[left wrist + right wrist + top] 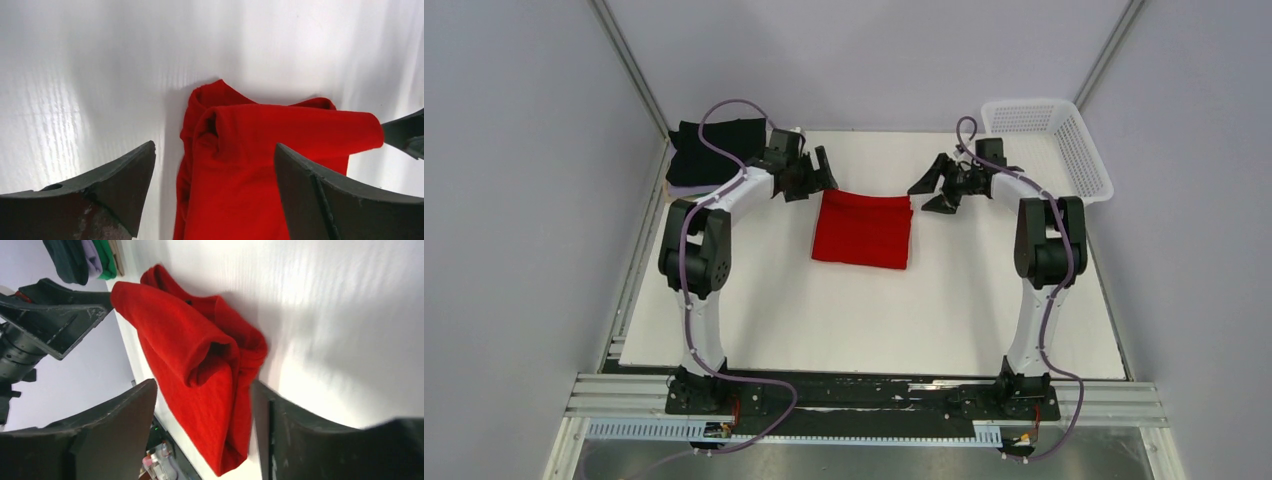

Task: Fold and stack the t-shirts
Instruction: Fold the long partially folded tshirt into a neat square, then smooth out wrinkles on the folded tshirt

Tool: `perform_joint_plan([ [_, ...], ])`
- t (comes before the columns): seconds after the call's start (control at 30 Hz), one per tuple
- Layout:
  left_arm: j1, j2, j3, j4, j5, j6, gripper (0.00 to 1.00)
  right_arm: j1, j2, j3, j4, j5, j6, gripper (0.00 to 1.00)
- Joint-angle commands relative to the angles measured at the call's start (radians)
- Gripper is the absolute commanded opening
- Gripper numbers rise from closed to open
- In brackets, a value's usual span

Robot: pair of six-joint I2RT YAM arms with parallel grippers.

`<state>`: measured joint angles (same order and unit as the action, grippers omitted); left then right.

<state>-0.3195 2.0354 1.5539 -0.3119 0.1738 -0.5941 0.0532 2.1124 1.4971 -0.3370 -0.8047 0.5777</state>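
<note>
The red t-shirt (862,228) lies folded into a rectangle on the middle of the white table (754,300). My left gripper (820,177) is open and empty just over the shirt's far left corner, which shows between its jaws in the left wrist view (260,165). My right gripper (930,192) is open and empty at the shirt's far right corner, and the cloth shows rolled between its jaws in the right wrist view (200,365). A stack of folded shirts (704,150) lies at the far left; the right wrist view shows its black, lilac and green layers (85,257).
A white mesh basket (1049,145) stands at the far right corner of the table. Grey walls close in both sides and the back. The arm bases sit on a rail at the near edge.
</note>
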Motion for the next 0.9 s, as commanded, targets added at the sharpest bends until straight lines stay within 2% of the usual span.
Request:
perform_joint_plan([
  [0.0,0.014,-0.039,0.062,0.011,0.016,0.012,0.99,-0.015,-0.040,0.063,0.016,-0.020,-0.012,0.78],
  [0.03,0.014,-0.060,0.050,0.019,0.028,0.009,0.99,-0.015,-0.064,0.045,0.016,-0.012,-0.013,0.89],
  [0.1,0.013,-0.095,0.015,0.040,0.078,0.002,1.00,-0.009,-0.120,-0.017,0.016,0.008,-0.026,0.99],
  [0.33,-0.008,-0.167,-0.123,0.128,0.281,-0.036,1.00,0.086,-0.271,-0.190,0.046,-0.027,-0.051,1.00],
  [0.47,-0.036,-0.151,-0.141,0.142,0.267,-0.036,1.00,0.128,-0.258,-0.187,0.082,-0.033,-0.028,1.00],
  [0.6,-0.037,-0.070,-0.073,0.135,0.272,-0.045,1.00,0.132,-0.178,-0.117,0.105,-0.031,-0.008,1.00],
  [0.77,-0.036,0.064,0.091,0.093,0.288,-0.047,1.00,0.125,-0.069,0.003,0.114,-0.011,-0.002,1.00],
  [0.87,-0.036,0.145,0.185,0.065,0.250,-0.040,1.00,0.118,-0.013,0.069,0.116,0.026,0.016,1.00],
])
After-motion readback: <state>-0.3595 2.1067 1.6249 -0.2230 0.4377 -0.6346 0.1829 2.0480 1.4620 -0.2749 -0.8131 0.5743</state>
